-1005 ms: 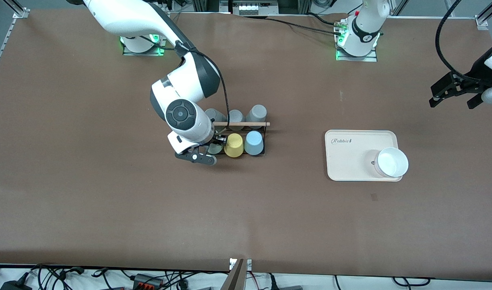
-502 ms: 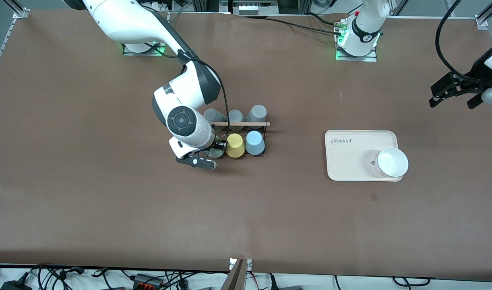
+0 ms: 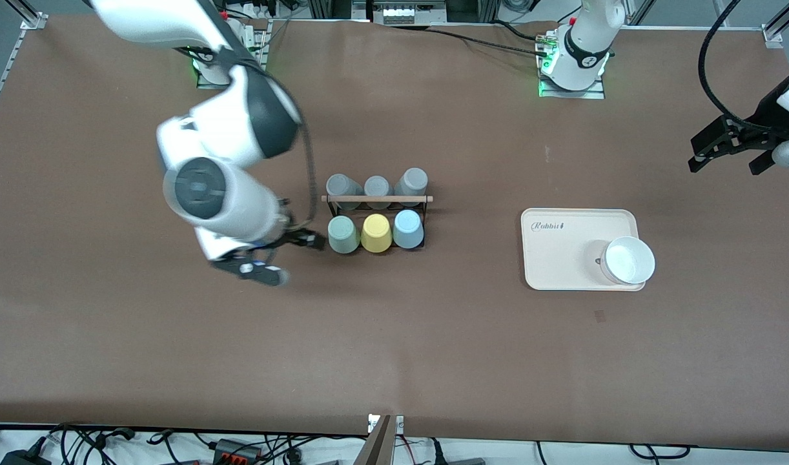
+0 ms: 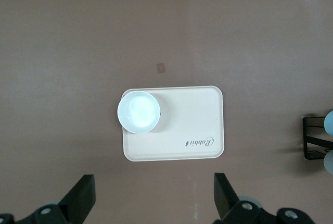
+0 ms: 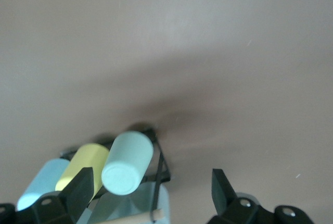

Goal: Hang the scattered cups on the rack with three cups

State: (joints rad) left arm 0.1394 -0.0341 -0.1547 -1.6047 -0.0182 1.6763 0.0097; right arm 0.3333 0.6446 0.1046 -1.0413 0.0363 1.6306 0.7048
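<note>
With fingers spread and empty, right gripper point(image 3: 285, 248) just beside sage green cup point(image 3: 343, 234), seated on rack point(image 3: 376, 199) w/ light blue cup point(image 3: 407, 228), mid-table. Risk: clipping that cup or rack, knocking it off its peg. Yellow cup point(image 3: 376, 232) between them, grey cups point(image 3: 376, 186) alongside. Left gripper point(image 3: 730, 152) waits, fingers apart, over table edge near tray point(image 3: 562, 248) w/ bowl point(image 3: 629, 259). No obstruction.

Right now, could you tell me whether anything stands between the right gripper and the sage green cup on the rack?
Nothing visible does. The open right gripper is beside the rack, with only bare table between it and the sage green cup, which sits upside down on its peg next to the yellow cup.
</note>
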